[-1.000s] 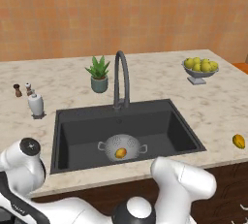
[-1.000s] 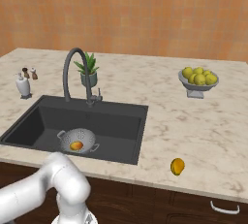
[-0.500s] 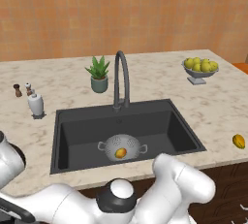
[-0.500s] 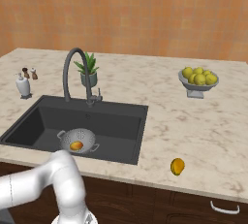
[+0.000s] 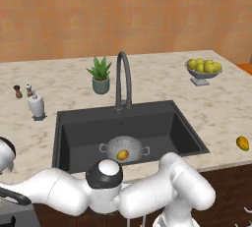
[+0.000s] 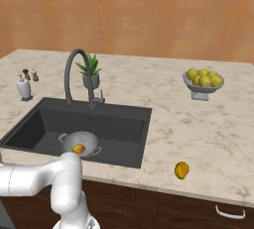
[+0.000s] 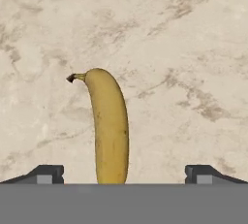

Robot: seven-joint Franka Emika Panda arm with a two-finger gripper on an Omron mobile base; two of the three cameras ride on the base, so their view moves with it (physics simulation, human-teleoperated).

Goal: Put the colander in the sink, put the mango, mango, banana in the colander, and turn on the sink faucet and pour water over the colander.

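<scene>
A: While the arm stays in sight in the base views, the gripper [image 7: 124, 174] lines up spread wide over the small curved yellow banana [image 7: 109, 127] on the marble counter [image 7: 193, 48].
B: Perforated silver metal colander [image 5: 123, 148] sits in the dark grey sink [image 5: 162, 123] holding one mango [image 5: 123, 155]; the other orange-yellow mango [image 6: 181, 170] waits on the counter. Banana pick is next.

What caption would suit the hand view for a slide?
Open gripper above a yellow banana lying on the beige marble counter, its stem end pointing away from the fingertips.

Bare marble surface [image 7: 193, 48] all round banana [image 7: 110, 131], wide-spread claw [image 7: 123, 173] fingertips flanking it with free gaps on both sides.
</scene>
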